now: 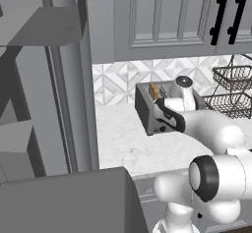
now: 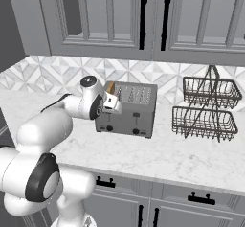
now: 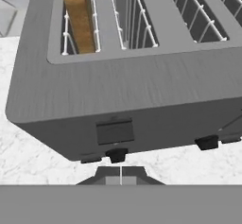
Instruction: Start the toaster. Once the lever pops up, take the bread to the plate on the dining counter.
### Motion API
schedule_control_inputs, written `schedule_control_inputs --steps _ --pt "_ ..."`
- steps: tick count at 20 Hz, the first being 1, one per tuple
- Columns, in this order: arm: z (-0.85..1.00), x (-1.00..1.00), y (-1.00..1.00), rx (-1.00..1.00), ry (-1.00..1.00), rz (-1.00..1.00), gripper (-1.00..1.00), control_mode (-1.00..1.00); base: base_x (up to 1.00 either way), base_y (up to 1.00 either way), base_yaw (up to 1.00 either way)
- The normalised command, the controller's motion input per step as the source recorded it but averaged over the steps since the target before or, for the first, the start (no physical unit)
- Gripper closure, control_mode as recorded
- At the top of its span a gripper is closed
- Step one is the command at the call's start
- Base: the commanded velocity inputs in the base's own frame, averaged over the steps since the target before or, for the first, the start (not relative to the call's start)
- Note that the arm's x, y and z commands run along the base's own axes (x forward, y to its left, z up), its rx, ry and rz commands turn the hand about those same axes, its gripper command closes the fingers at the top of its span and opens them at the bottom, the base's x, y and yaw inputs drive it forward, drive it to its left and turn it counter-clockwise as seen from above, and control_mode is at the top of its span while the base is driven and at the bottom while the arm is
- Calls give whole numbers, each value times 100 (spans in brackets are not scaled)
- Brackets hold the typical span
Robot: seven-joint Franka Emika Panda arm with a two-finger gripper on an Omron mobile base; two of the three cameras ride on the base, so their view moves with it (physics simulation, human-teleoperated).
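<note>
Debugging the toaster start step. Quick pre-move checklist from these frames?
1. Bread seated in a toaster slot: ok, in the end slot, top sticking out.
2. Gripper jaws shut for pressing: ok.
3. Gripper close to the toaster's front face: ok.
4. Jaws on the lever: cannot tell; hand view shows a small dark tab just ahead.
5. Lever pressed down: cannot tell.
6. Wire basket rack away from the arm: ok.

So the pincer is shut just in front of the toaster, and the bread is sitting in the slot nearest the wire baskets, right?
Not quite. The bread sits in the slot at the toaster's far end from the wire baskets, as the right base view shows. The rest holds: the pincer is shut just in front of the toaster.
</note>
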Motion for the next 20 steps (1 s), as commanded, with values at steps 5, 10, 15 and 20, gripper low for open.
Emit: schedule_control_inputs --steps 5,10,15,20 --pt "-15 9 0 0 0 0 100 -100 0 0 0" --pt "-17 16 0 0 0 0 100 -100 0 0 0" --pt "-4 16 0 0 -1 0 100 -100 0 0 0" --pt "-4 14 0 0 -1 0 100 -100 0 0 0"
